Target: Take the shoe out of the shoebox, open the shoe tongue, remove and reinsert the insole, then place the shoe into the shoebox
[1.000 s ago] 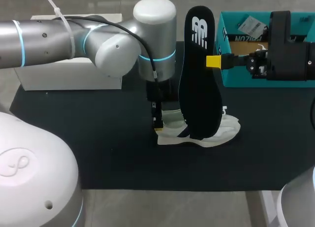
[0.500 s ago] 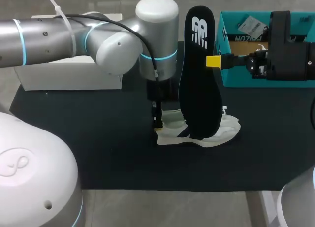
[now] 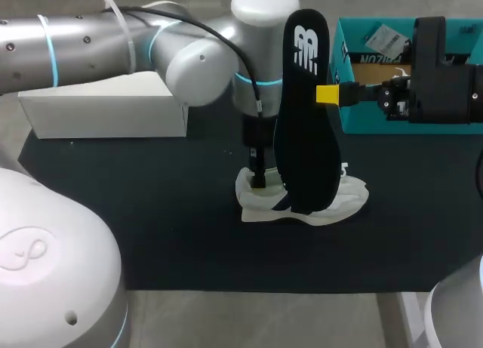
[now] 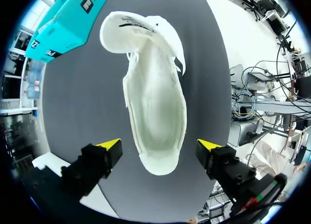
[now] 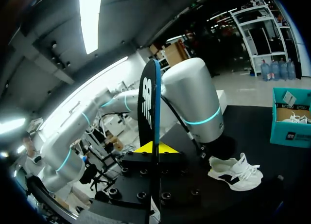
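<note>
**What is on the table**

A black mat [image 3: 151,235] covers most of the table [image 3: 264,318]. A white shoe [image 3: 351,193] stands on its sole near the middle of the mat, with its open top facing up. Its toe points to the right side. A teal shoebox [image 3: 377,121] sits at the far right corner of the mat. A white box [image 3: 106,114] sits at the far left edge. The shoe is well apart from both boxes.
</note>
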Controlling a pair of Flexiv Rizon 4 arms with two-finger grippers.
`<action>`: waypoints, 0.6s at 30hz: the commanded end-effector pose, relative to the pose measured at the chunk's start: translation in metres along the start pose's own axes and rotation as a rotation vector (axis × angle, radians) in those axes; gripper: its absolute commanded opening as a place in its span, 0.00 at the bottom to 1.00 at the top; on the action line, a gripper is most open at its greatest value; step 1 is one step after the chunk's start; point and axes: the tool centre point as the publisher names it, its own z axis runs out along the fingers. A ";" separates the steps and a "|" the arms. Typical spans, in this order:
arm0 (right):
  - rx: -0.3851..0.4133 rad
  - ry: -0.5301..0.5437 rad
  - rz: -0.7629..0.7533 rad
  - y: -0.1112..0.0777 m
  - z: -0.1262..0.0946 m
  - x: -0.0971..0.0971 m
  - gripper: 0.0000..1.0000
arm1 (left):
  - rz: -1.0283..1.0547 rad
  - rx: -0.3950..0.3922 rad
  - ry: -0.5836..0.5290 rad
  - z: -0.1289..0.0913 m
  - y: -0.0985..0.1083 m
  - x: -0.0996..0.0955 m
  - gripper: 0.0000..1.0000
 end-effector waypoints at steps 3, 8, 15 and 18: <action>-0.002 -0.001 0.001 0.000 0.004 0.000 0.00 | 0.012 -0.039 0.042 0.023 -0.044 -0.019 1.00; -0.002 -0.001 0.001 0.000 0.004 0.000 0.00 | 0.007 -0.018 0.077 0.028 -0.056 -0.032 1.00; -0.002 -0.001 0.001 0.000 0.004 0.000 0.00 | 0.016 -0.022 0.063 0.033 -0.067 -0.042 1.00; -0.002 -0.001 0.001 0.000 0.004 0.000 0.00 | 0.024 -0.005 0.054 0.040 -0.068 -0.045 1.00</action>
